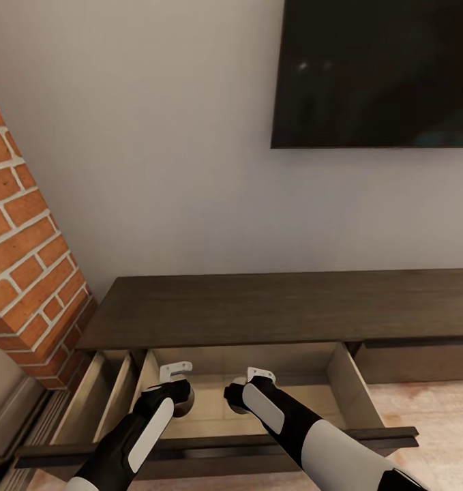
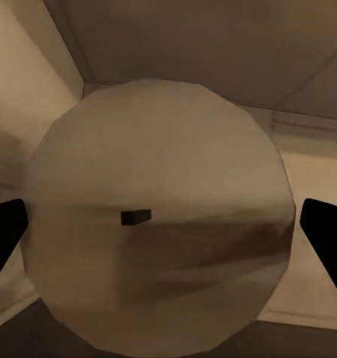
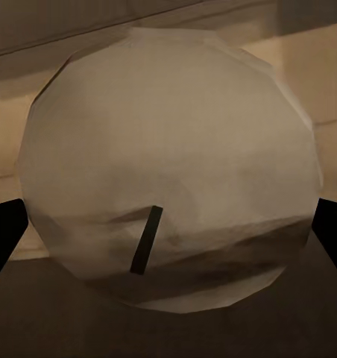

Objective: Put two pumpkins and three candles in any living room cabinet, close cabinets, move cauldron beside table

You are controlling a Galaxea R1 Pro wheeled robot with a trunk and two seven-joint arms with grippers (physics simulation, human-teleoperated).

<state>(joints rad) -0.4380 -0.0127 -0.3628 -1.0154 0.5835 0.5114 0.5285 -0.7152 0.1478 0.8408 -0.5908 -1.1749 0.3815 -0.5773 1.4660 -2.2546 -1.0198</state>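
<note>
A candle (image 2: 161, 224) shows its flat pale beige top with a short dark wick between the two dark fingertips of the left gripper (image 2: 168, 231), which sit at either side of it; whether the pads press its sides cannot be told. A second candle (image 3: 168, 168), seen the same way with its own dark wick, lies between the fingers of the right gripper (image 3: 168, 235), and there too contact cannot be judged. In the head view both grippers, the left (image 1: 176, 378) and the right (image 1: 257, 382), reach down into the open drawer (image 1: 347, 385) of the cabinet (image 1: 279, 307), side by side near the drawer's back wall, the left toward its left wall and the right nearer the middle; the candles themselves are hidden under the wrists there. The drawer's pale beige interior is pulled well out, its dark front edge running across in front of the arms. A narrower drawer (image 1: 98, 395) stands open just to its left. The cabinet's dark brown top is bare wood and runs along a plain grey wall (image 1: 156, 136). A black television (image 1: 378, 71) hangs above its right part, a brick column (image 1: 26, 273) rises at its left end, and pale wooden floor (image 1: 429, 406) shows to the right.
</note>
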